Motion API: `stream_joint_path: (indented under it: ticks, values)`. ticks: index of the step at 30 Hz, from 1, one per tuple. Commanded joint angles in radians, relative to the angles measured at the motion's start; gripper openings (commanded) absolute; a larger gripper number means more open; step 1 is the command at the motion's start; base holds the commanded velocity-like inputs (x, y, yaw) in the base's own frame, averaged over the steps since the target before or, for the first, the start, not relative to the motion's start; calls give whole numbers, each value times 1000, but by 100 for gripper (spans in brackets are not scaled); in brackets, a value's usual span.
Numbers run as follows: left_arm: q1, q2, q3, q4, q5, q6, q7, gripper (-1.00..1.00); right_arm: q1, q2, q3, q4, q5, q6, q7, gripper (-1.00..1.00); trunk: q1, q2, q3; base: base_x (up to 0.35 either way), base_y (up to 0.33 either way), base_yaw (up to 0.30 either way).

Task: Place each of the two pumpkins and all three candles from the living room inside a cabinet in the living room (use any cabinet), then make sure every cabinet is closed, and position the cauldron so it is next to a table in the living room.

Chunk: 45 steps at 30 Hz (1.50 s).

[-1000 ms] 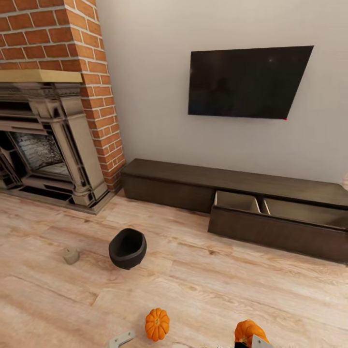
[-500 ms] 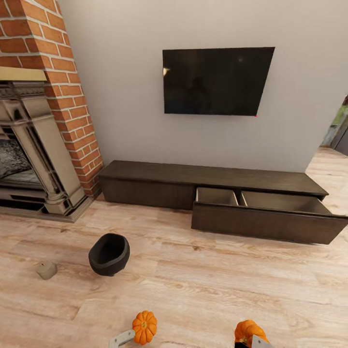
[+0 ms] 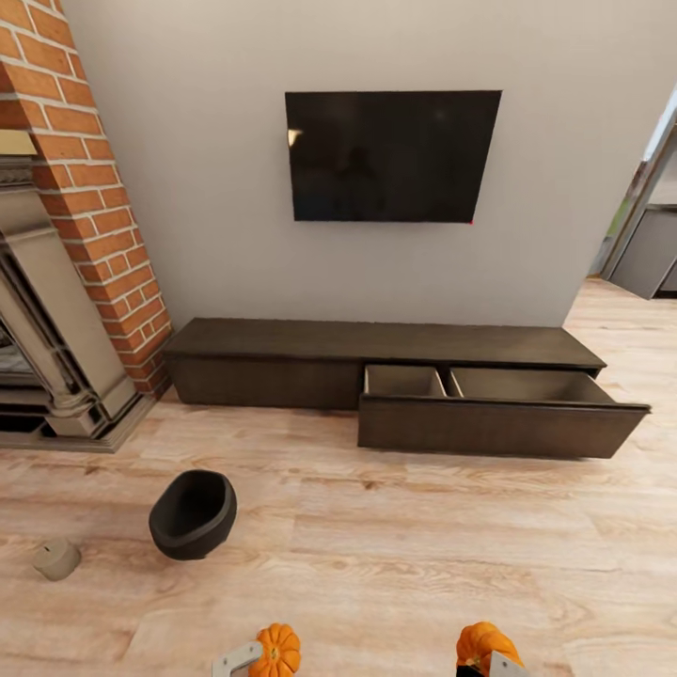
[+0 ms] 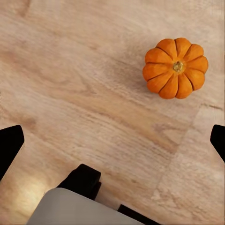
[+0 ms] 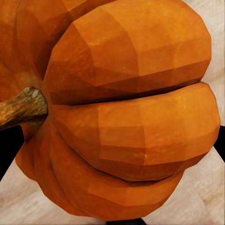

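Right gripper (image 3: pixel 489 666): fingers clamped on a pumpkin (image 5: pixel 122 112), stem sideways. Left gripper (image 4: pixel 112 136): fingers spread wide, second pumpkin (image 4: pixel 175 68) on the floor (image 3: pixel 423 555) just ahead of them, untouched. Farther out: cauldron (image 3: pixel 192 514), one candle (image 3: pixel 56 558) beside it. Beyond, cabinet (image 3: pixel 376 362) at the wall, right drawer (image 3: pixel 498 423) pulled open.

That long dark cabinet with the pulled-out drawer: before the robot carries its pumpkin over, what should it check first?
1. Dark brown wood cabinet drawer open: ok.
2. Pale drawer compartments free for a pumpkin: ok, nothing seen inside.
3. Orange ribbed pumpkin held in the right claw: ok, it sits very close to that camera.
4. Second orange pumpkin on the wooden floor, left claw open beside it: ok.
5. Round black cauldron and beige stubby candle off the direct path: ok.
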Motion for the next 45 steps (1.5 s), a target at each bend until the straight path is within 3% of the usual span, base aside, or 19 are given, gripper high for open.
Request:
stream_joint_path:
  ticks: [1,45]
  values:
    - [0,1,-5,-2,4,5,8,100,-1,-1,8,-1,-10,-7,-4,-100,0,0,-1,195,68,-4]
    - [0,1,-5,-2,4,5,8,100,-1,-1,8,-2,-10,-7,-4,-100,0,0,-1,98,-44,0]
